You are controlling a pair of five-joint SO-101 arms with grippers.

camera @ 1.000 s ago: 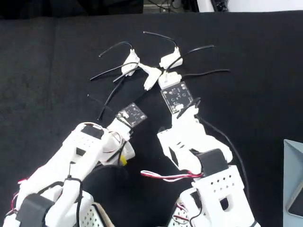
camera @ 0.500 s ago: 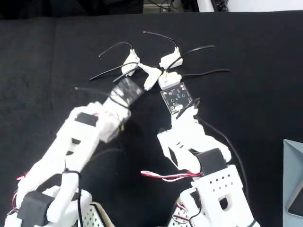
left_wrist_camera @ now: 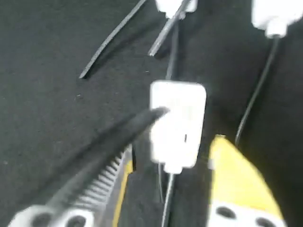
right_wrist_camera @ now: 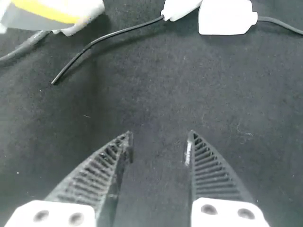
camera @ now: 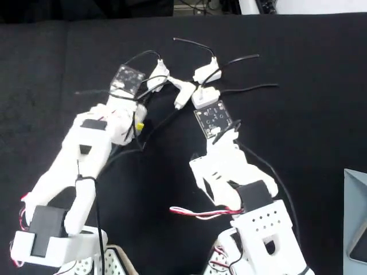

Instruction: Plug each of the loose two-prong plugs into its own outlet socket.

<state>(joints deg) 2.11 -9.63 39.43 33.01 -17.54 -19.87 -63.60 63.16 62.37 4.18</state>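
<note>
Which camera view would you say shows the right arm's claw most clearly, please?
The right wrist view: the right claw sits close up, its fingers apart above the black cloth. The high view looks down on its wrist board, the dark fingers hard to make out beneath.

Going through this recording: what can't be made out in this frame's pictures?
1. Whether the left end effector grips the white plug: left wrist view, blurred.
2. Prongs of the loose plugs: high view, too small.
3. A second white plug: right wrist view, cut off by the frame edge.
4. A grey object: high view, cut off by the right edge.
</note>
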